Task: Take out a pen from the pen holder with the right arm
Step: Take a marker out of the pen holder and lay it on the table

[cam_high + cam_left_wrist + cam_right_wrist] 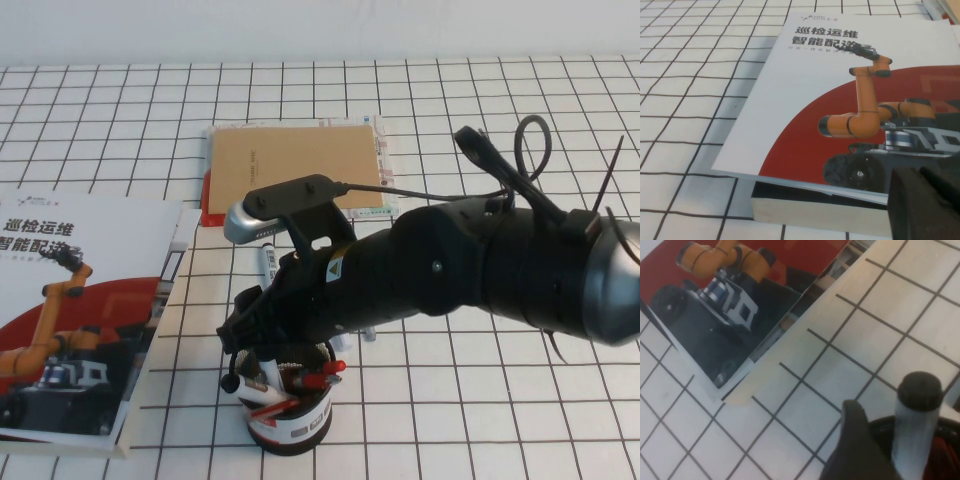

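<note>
Black right gripper (262, 355) at pen holder (290, 432); left gripper (925, 205) over book (840, 75) (edge).

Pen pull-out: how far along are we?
Done: right hand is down at the pen holder. In progress: lining up beside a black-capped pen standing in the holder; no grip visible. To do: grip it, lift it out. Left hand is parked over the robot-cover book.

One pen holder (290, 428), at least two books, one notebook (290, 165).
</note>
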